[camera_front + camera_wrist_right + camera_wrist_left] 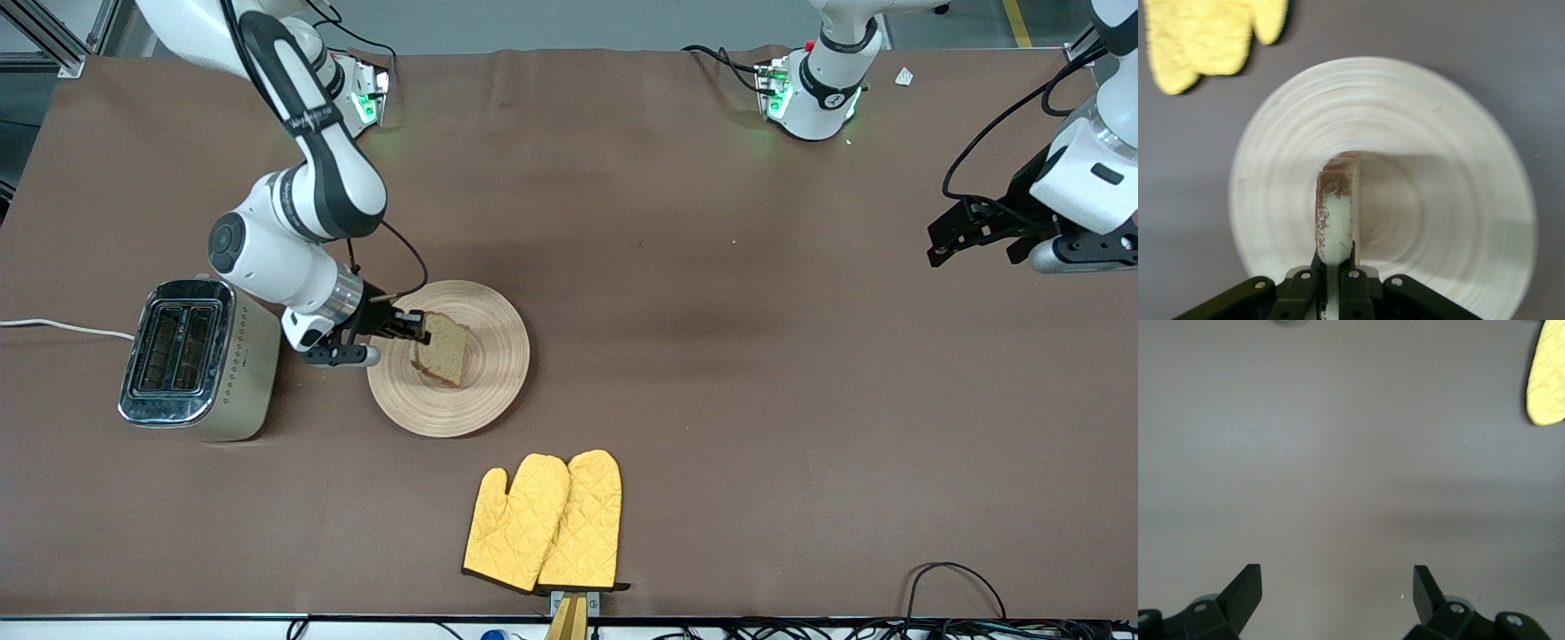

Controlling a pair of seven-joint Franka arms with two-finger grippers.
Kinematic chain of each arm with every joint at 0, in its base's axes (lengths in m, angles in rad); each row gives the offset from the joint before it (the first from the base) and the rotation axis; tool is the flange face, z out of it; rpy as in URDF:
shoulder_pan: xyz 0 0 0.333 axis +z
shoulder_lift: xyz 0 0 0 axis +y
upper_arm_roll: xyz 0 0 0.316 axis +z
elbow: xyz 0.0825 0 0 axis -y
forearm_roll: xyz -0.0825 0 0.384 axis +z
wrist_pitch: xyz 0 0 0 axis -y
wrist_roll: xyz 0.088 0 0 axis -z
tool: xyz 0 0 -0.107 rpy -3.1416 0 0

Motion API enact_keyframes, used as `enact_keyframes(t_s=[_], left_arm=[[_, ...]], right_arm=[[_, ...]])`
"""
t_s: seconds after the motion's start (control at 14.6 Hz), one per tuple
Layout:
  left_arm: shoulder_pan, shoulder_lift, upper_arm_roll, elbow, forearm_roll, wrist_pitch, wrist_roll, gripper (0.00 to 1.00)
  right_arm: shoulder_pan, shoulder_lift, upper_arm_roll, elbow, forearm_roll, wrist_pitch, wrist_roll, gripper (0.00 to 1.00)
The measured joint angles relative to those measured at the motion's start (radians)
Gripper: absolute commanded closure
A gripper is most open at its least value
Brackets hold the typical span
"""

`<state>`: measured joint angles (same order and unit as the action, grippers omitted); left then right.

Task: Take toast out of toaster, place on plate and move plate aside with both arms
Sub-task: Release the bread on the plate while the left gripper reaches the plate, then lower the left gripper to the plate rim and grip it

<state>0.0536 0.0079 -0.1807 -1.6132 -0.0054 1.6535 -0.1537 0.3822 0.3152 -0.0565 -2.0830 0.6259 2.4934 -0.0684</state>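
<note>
- Now your right gripper (416, 327) pinches the toast (442, 349) edge-on over the plate (493, 391), mid-left of frame, for lowering.
- Left gripper (1337, 587) waits wide, empty, right edge.

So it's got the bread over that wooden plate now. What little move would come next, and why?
Probably lower the toast a touch and let go. The right gripper is shut on its edge, holding it over the plate, and the toaster slots look empty. The left gripper waits open over bare table near its own end.
</note>
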Motion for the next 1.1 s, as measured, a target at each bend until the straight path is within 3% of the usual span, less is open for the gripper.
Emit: enact_keyframes(t_s=[0.07, 0.27, 0.55, 0.76, 0.96, 1.1], left_arm=[[0.001, 0.008, 0.0, 0.0, 0.0, -0.017, 0.0, 0.0], [0.001, 0.047, -0.001, -0.001, -0.026, -0.032, 0.0, 0.0], [-0.036, 0.152, -0.019, -0.004, -0.244, -0.011, -0.009, 0.0], [-0.119, 0.268, -0.026, -0.005, -0.395, 0.092, -0.038, 0.0], [-0.197, 0.422, -0.027, -0.008, -0.602, 0.235, -0.04, 0.0], [-0.253, 0.552, -0.038, -0.002, -0.759, 0.359, -0.015, 0.0]], right_arm=[[-0.012, 0.014, -0.004, -0.009, 0.0, 0.018, -0.024, 0.0], [-0.054, 0.028, -0.007, -0.01, 0.0, 0.02, -0.067, 0.0], [-0.128, 0.021, -0.03, 0.001, -0.025, -0.062, -0.146, 0.0], [-0.151, -0.042, -0.084, 0.012, -0.067, -0.154, -0.16, 0.0], [-0.16, -0.161, -0.145, 0.034, -0.253, -0.26, -0.14, 0.0], [-0.185, -0.236, -0.16, 0.099, -0.389, -0.433, -0.076, 0.0]])
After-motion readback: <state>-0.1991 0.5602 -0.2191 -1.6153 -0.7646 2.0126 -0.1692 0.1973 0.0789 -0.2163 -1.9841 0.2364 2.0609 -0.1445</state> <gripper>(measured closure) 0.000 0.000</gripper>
